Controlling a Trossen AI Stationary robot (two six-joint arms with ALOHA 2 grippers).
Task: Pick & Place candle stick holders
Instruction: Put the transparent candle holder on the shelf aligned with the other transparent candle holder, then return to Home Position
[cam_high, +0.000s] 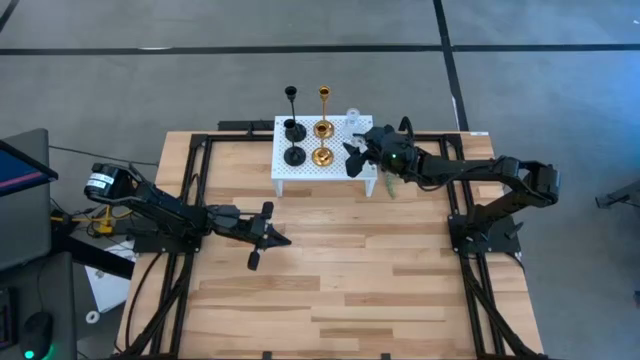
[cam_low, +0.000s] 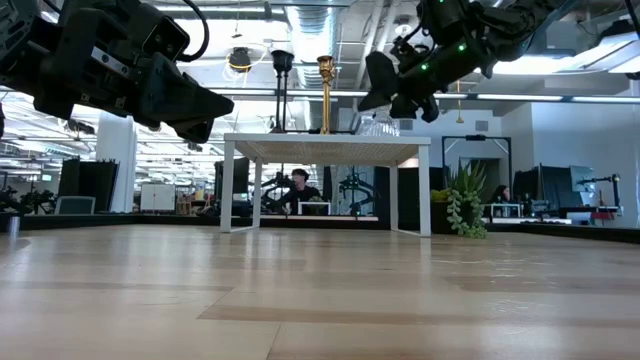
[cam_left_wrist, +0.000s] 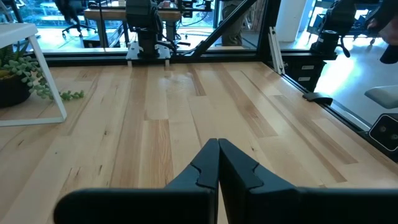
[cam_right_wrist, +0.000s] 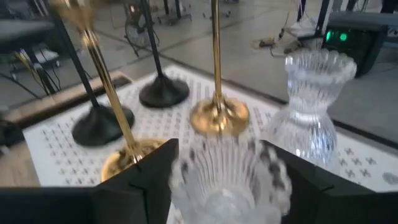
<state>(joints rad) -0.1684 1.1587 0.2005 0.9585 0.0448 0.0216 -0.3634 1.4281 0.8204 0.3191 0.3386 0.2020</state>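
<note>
A white perforated stand (cam_high: 300, 172) stands at the table's far middle. On it are two black holders (cam_high: 294, 155), two gold holders (cam_high: 322, 155) and a clear glass holder (cam_right_wrist: 314, 106), each resting on its base. My right gripper (cam_high: 356, 153) is over the stand's right part, partly open around a second clear glass holder (cam_right_wrist: 227, 177). My left gripper (cam_high: 262, 236) is shut and empty above the table's left middle. My right gripper has the clear glass holder's ribbed upper part (cam_right_wrist: 186, 171) between its two fingers, one on each side. The fingers come from the table's right, slanting down. The holder is upright. Whether its base stands on the stand or is lifted, I cannot tell.
A small green potted plant (cam_high: 388, 185) sits by the stand's right end, below the right arm; it also shows in the low view (cam_low: 462, 200). Bare wood lies between the stand and the table's near edge. Black frame rails run along both table sides.
</note>
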